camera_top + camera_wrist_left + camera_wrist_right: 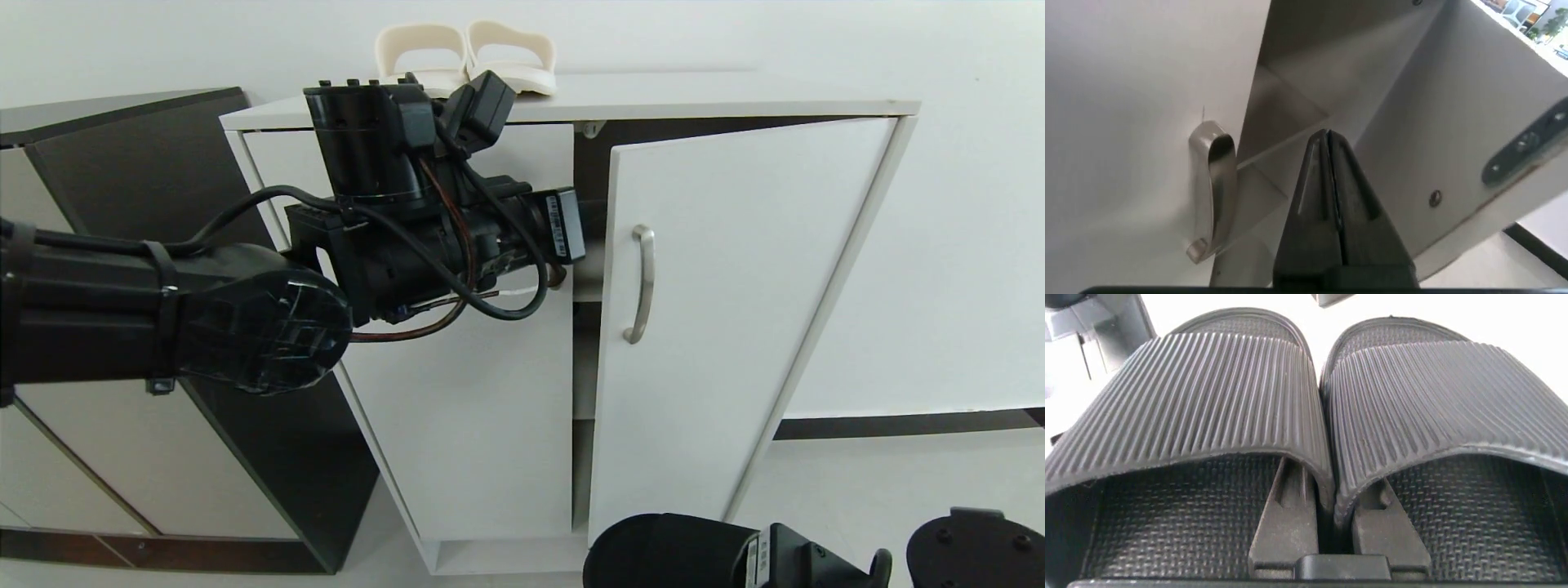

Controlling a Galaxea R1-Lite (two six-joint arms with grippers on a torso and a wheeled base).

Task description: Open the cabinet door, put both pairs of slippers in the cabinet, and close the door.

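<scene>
Cabinet door (735, 327): right-hand white panel, flat and smooth, standing ajar. A dark gap lies between it and the shut left door (473, 408). A curved brushed-metal handle (642, 282) stands upright near its free edge.
Black slippers (1241, 400): a pair side by side, held in the right arm's grasp low in front of the cabinet. The straps are ribbed in fine ridges and the footbeds are pebbled.
Right gripper (1331, 518): one finger lies under the strap of each slipper, pinching the two adjoining side walls together. The head view puts this arm at the bottom edge, below the ajar door.
Cream slippers (465, 53): second pair, smooth and moulded with broad straps. They sit side by side on the cabinet top (694, 102), against the back wall.
Left gripper (1327, 204): dark tapered fingers pressed flat together with nothing between them. It is level with the gap between the doors, just beside the right door's handle (1212, 196); contact cannot be told.
Wrist detail: a pale inner shelf (1282, 145) and a metal hinge plate (1523, 147) on an inner panel.
Head detail: the left arm's bulk lies across the left door's upper half.
Beside: a dark-framed unit (163, 163) stands left of the cabinet.
</scene>
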